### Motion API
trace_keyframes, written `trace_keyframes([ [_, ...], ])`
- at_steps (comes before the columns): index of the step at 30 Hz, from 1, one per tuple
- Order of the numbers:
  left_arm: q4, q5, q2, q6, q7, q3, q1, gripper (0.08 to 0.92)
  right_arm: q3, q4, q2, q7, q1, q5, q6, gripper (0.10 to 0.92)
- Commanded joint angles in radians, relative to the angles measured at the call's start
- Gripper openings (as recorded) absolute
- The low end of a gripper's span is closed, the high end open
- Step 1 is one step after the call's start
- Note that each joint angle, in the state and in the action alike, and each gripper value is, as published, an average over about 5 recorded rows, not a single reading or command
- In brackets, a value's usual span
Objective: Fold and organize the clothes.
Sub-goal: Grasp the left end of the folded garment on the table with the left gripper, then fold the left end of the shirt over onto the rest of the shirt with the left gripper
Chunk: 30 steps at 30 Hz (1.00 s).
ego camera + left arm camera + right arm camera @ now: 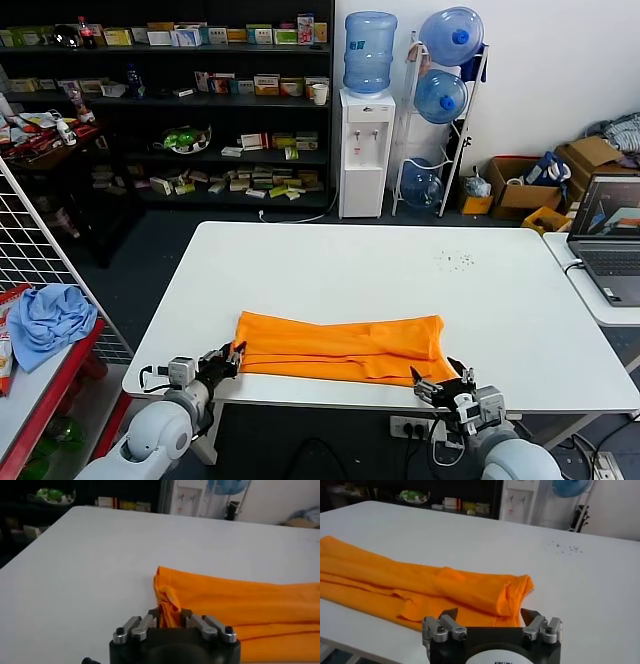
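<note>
The orange T-shirt (340, 349) lies folded into a long band along the front of the white table (380, 275). My left gripper (232, 353) is at the band's left end, closing on a bunched corner of the shirt (169, 605). My right gripper (437, 383) is open at the front edge by the band's right end; in the right wrist view its fingertips (448, 614) stand apart on either side of the shirt's near right corner, holding nothing.
A light blue cloth bundle (48, 317) lies on a red rack to the left. A laptop (608, 240) sits on a side table to the right. Small dark specks (455, 261) mark the table's far right. Shelves and a water dispenser (364, 150) stand behind.
</note>
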Motion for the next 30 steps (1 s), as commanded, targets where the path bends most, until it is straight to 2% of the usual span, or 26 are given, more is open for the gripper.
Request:
trace_keyframes([
  [1, -0.002, -0.025, 0.043, 0.012, -0.010, -0.019, -0.006, 0.242, 0.004, 0.010, 0.005, 0.003, -0.007, -0.003, 0.006, 0.823],
  [6, 0.024, -0.015, 0.147, 0.034, -0.027, -0.095, 0.003, 0.129, 0.013, 0.018, 0.011, 0.009, -0.008, -0.017, 0.027, 0.823],
  [11, 0.082, 0.027, 0.257, 0.025, -0.026, -0.204, 0.015, 0.121, 0.016, 0.021, 0.020, 0.017, 0.000, -0.034, 0.047, 0.823],
  [15, 0.051, 0.030, 0.292, 0.015, -0.033, -0.253, 0.027, 0.121, 0.009, 0.006, 0.036, 0.022, 0.014, -0.057, 0.068, 0.823],
  [20, -0.133, 0.009, 0.251, 0.021, -0.083, -0.215, 0.049, 0.121, 0.007, -0.026, 0.059, 0.037, 0.027, -0.087, 0.103, 0.823],
  [24, -0.270, -0.005, 0.162, 0.035, -0.118, -0.130, 0.072, 0.121, 0.016, -0.045, 0.071, 0.041, 0.028, -0.112, 0.125, 0.823],
  [30, -0.325, -0.008, 0.010, 0.050, -0.146, 0.002, 0.061, 0.121, 0.039, -0.057, 0.081, 0.046, 0.021, -0.124, 0.134, 0.823],
])
